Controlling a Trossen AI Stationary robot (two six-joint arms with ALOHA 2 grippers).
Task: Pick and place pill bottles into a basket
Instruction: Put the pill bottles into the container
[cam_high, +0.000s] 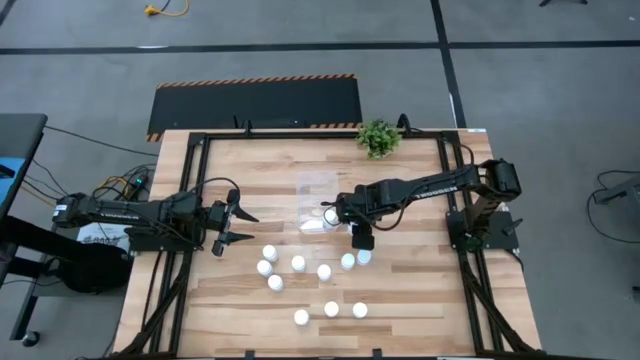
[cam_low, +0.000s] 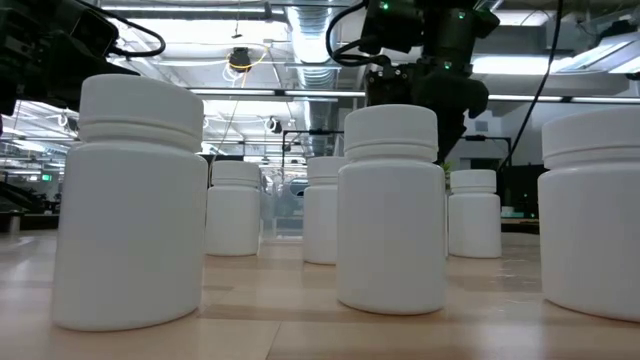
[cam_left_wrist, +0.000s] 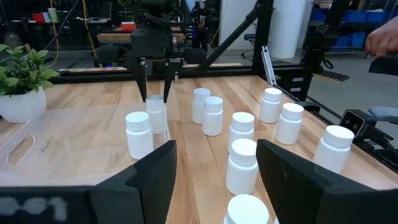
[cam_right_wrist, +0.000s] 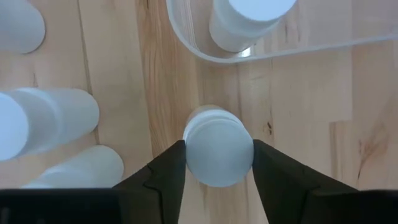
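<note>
The overhead cam looks straight down at the whole wooden table (cam_high: 400, 300) and both arms. The low one sits right at tabletop level, so close that the bottles (cam_low: 392, 210) fill the frame, with the room behind. The left wrist cam looks across the table toward the plant (cam_left_wrist: 22, 81) and the other arm. The right wrist cam points down, very near one bottle (cam_right_wrist: 217, 152), probably the same one the left wrist cam sees under that arm.
</note>
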